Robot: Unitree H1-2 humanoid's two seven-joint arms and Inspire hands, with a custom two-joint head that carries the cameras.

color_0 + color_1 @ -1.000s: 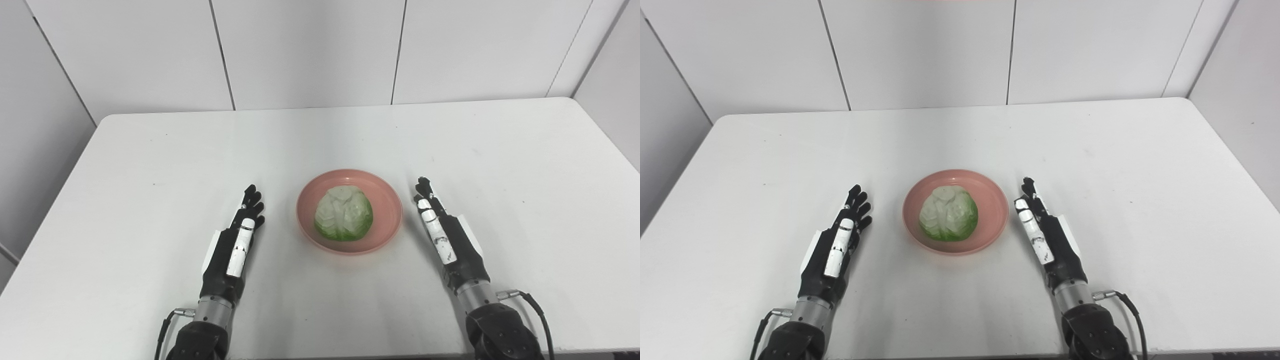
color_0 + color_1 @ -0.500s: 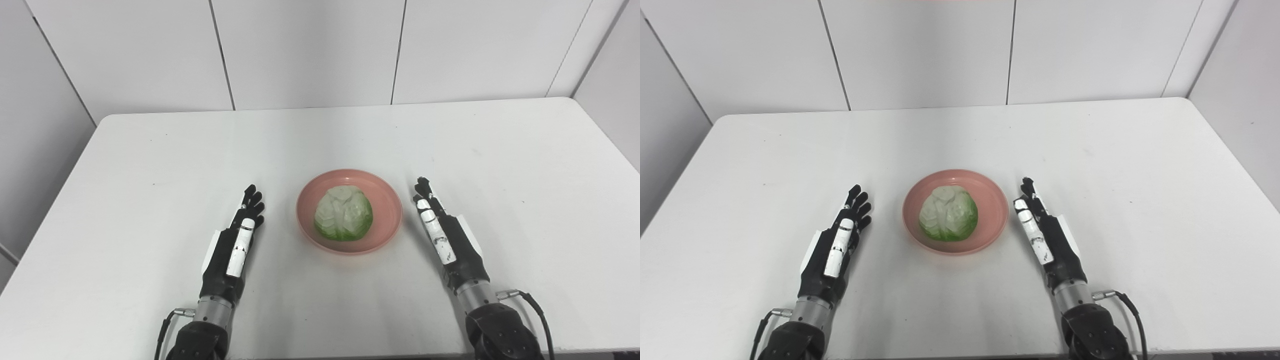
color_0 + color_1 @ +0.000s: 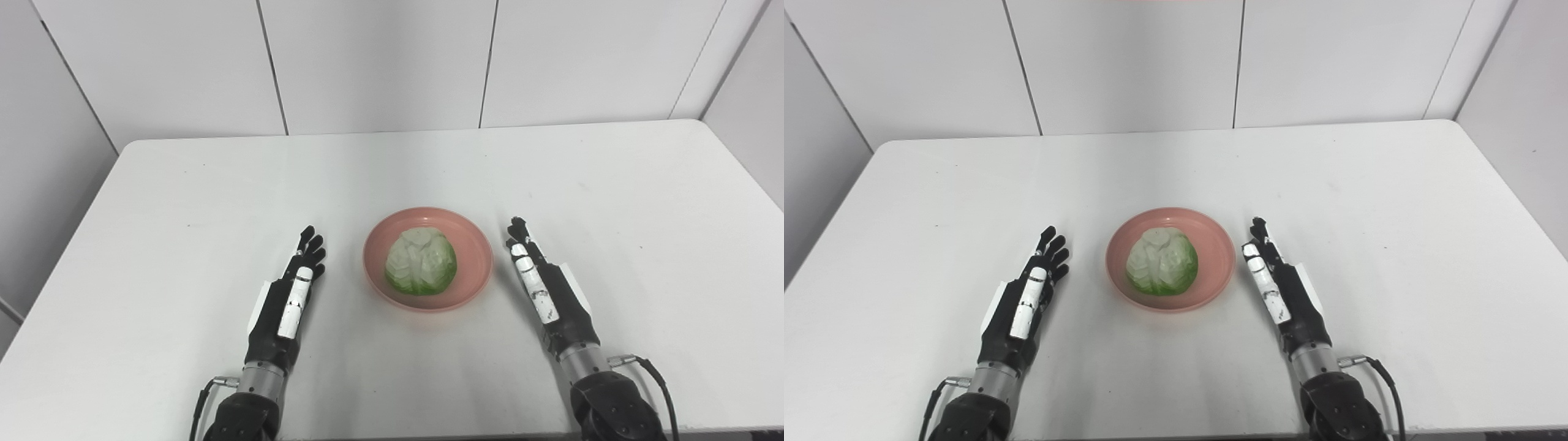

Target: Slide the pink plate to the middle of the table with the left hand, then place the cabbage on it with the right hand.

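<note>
Plate (image 3: 474, 269) sits near the middle of the table (image 3: 184, 196), toward the near edge. Cabbage (image 3: 421, 261) rests on the plate, roughly centred, clear of the rim on all sides. It is a rounded half-head with no marked long axis, pale cut leaves up, green at the near base.

Left hand (image 3: 288, 300) lies left of the plate, fingers extended and spread a little, pointing away from the robot. It holds nothing and touches neither plate nor cabbage; a strip of bare table separates it from the rim.

Right hand (image 3: 542, 285) lies right of the plate, fingers straight and close together, pointing away and angled slightly inward. It holds nothing. Its fingertips (image 3: 518, 226) are just beside the plate's right rim but apart from it.

Key relation: the plate lies between the two hands, the right hand a little nearer to it than the left.

Judgement: both steps of the task look complete as things lie. No further reach toward the cabbage seems needed. If any move is left, it is drawing the hands toward the robot, which should be kept clear of the rim so the plate is not nudged.
</note>
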